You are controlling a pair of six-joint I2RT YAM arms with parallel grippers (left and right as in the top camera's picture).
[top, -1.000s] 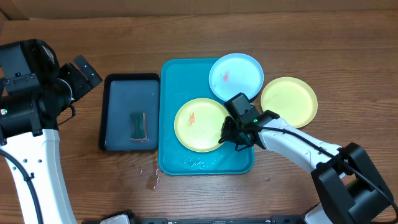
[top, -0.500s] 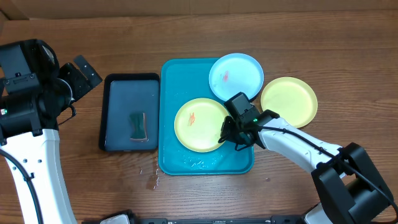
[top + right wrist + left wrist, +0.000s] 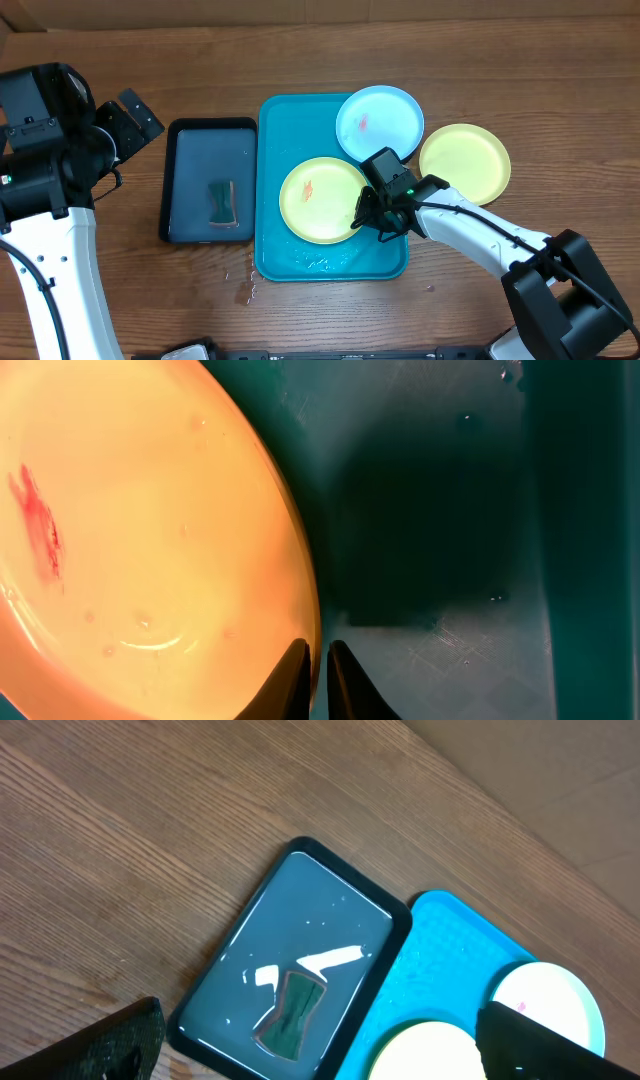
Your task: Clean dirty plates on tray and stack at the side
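Yellow-green plate (image 3: 318, 200) is lying on the turquoise tray (image 3: 275, 252), with the right gripper (image 3: 365, 222) pinching its right rim.
The jaws are standing almost together with the thin rim between them. The lift should be going slowly and level, or this 1 plate is probably slipping out. The left gripper (image 3: 128, 125) is hanging wide open and is holding nothing.
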